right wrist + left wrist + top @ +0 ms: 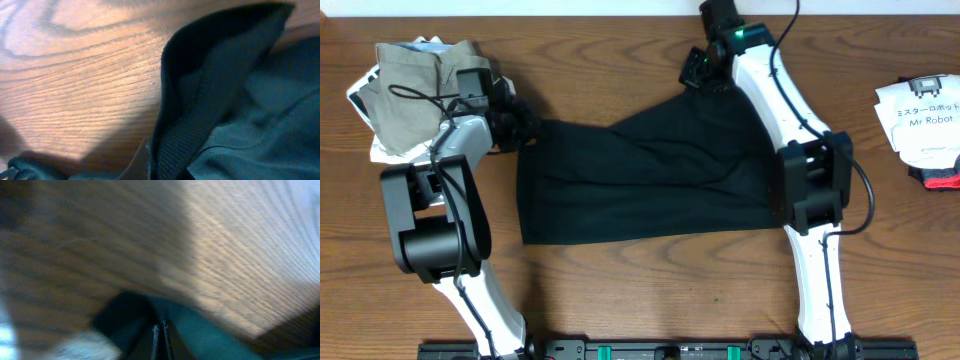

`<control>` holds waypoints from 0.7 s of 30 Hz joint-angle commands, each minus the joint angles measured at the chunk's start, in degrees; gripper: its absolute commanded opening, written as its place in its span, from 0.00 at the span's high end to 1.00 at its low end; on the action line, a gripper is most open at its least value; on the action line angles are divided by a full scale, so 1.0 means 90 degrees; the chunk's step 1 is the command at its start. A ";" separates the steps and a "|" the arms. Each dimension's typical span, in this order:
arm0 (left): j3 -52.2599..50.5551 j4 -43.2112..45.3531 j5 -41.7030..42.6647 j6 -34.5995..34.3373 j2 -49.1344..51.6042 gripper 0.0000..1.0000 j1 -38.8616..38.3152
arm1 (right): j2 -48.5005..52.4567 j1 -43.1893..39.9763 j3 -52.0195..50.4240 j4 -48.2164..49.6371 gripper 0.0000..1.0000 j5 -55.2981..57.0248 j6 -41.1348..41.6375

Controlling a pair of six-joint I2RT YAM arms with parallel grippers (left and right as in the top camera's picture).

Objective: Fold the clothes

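Observation:
The black shirt (640, 180) lies partly folded in the middle of the wooden table. My left gripper (525, 122) is at its upper left corner, shut on the fabric; the blurred left wrist view shows dark cloth (210, 335) beside the closed fingers (161, 330). My right gripper (705, 72) is at the shirt's upper right corner, shut on a ribbed edge of the black shirt (200, 100), with its fingers (150, 160) pinching it just above the table.
A khaki-grey garment (420, 85) lies on a white printed one (365, 100) at the back left. A white printed item (920, 110) with something red and black under it sits at the right edge. Both arm bases stand at the front.

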 commanded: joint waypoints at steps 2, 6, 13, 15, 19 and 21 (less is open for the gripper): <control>0.0066 -0.0136 0.0117 -0.0058 -0.0087 0.94 0.0262 | -0.0415 -0.0206 0.0175 -0.0160 0.99 0.0061 -0.0396; 0.0066 -0.0228 0.0250 -0.0056 -0.0199 0.94 0.0376 | -0.0420 -0.0294 0.0175 -0.0461 0.99 0.0063 -0.0432; 0.0066 -0.0223 0.0352 -0.0056 -0.0566 0.94 0.0396 | -0.0420 -0.0301 0.0175 -0.0602 0.99 0.0061 -0.0617; 0.0066 -0.0245 0.0352 -0.0056 -0.0663 0.94 0.0396 | -0.0420 -0.0296 0.0175 -0.0699 0.99 0.0066 -0.0619; 0.0066 -0.0245 0.0352 -0.0053 -0.0801 0.93 0.0396 | -0.0420 -0.0296 0.0175 -0.0818 0.99 0.0063 -0.0641; 0.0066 -0.0245 0.0352 -0.0056 -0.0826 0.60 0.0393 | -0.0420 -0.0296 0.0175 -0.0823 0.99 0.0061 -0.0641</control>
